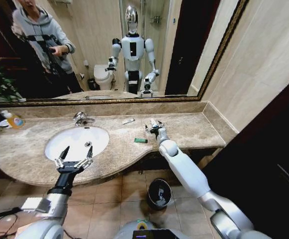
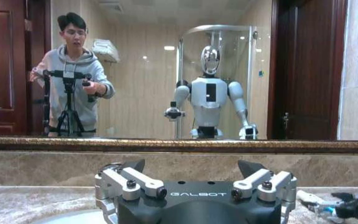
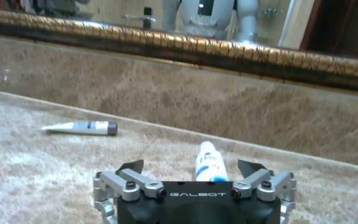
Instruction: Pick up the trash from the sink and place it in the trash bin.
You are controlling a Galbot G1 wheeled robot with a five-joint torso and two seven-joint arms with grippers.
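Right gripper [image 3: 191,179]: jaws spread, set over white plastic tube with blue marks [image 3: 209,163], lying between the fingers at lower centre of right wrist view; not yet clamped. Risk, judged: round tube on smooth marble may roll or squirt out sideways under off-centre closure; fingertips may scrape beige-brown marble counter top [image 1: 194,130] if lowered too far.

Second white tube with grey cap [image 3: 82,127] at mid left, well apart. Small green packet [image 1: 141,140] at centre of head view, near the right arm; sweep hazard on withdrawal.

Left gripper [image 1: 74,158]: fingers spread, empty, hovering at front rim of white oval basin [image 1: 77,142], lower left.

Small round black bin [image 1: 158,193] on floor, lower centre, in front of counter edge; no overhang obstructs direct descent.
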